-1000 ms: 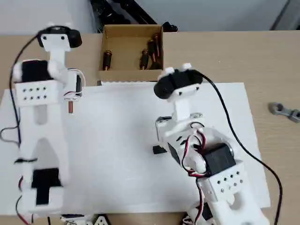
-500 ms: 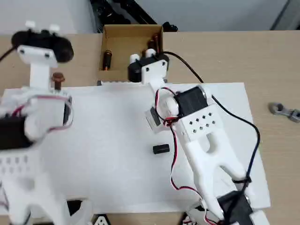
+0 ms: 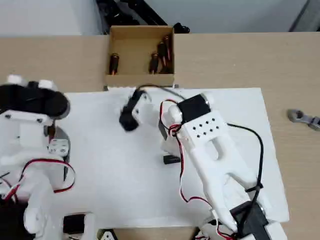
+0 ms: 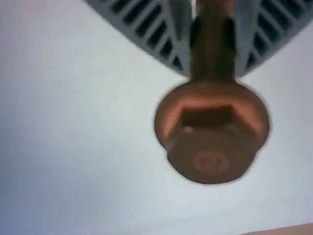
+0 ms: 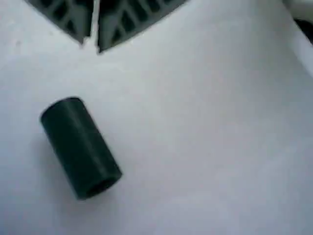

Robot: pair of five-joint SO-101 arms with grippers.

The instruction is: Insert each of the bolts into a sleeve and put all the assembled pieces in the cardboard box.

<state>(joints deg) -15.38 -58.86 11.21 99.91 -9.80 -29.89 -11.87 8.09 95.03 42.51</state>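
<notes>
A copper bolt (image 4: 211, 132) fills the left wrist view, head toward the camera, with my left gripper (image 4: 211, 58) shut on its shaft. From above, the left arm (image 3: 31, 102) stands over the left edge of the white sheet (image 3: 110, 175). A black sleeve (image 5: 80, 147) lies on its side on the sheet; the high view shows this sleeve (image 3: 171, 159) beside the right arm (image 3: 205, 135). My right gripper (image 5: 95, 41) hangs above the sleeve, shut and holding nothing. The cardboard box (image 3: 141, 79) at the back holds several assembled pieces (image 3: 160, 57).
A metal wrench (image 3: 302, 117) lies on the bare table at the far right. The right arm's cables (image 3: 252, 150) trail over the right part of the sheet. There is free room on the sheet between the two arms.
The left arm pulled back from the far left toward the near edge, still carrying the bolt. The right gripper's head swung from the box's front wall back and leftward over the sheet.
</notes>
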